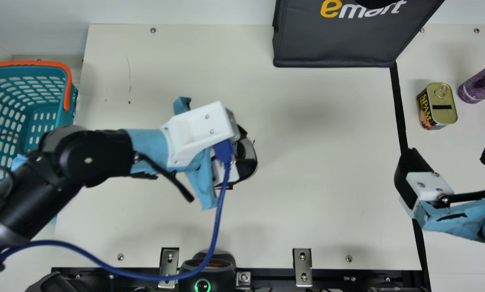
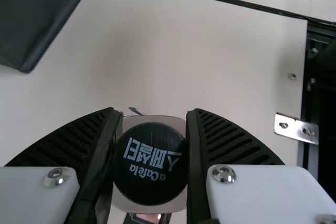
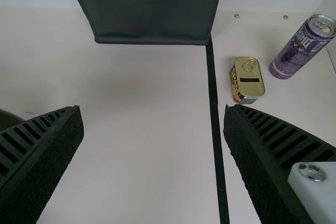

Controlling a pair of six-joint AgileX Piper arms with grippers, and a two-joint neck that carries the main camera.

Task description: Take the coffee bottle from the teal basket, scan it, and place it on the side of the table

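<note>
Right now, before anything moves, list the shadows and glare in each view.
Main view: broad, soft-edged shadows on the cream table, no harsh glare there. Left wrist view: bright glints on the screws of the left tool, while the bottle's black cap looks matte. Right wrist view: faint table shading left of the black stripe, small highlights on the purple can's metal top.

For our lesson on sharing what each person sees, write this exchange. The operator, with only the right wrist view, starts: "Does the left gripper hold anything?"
Observer: Yes, the left gripper is closed on the bottle.
Operator: Where is the basket?
Observer: At the main view's left edge, the teal basket.
Operator: Is any light on by the table's near edge?
Observer: Yes, a green ring glows on a dark device there.
</note>
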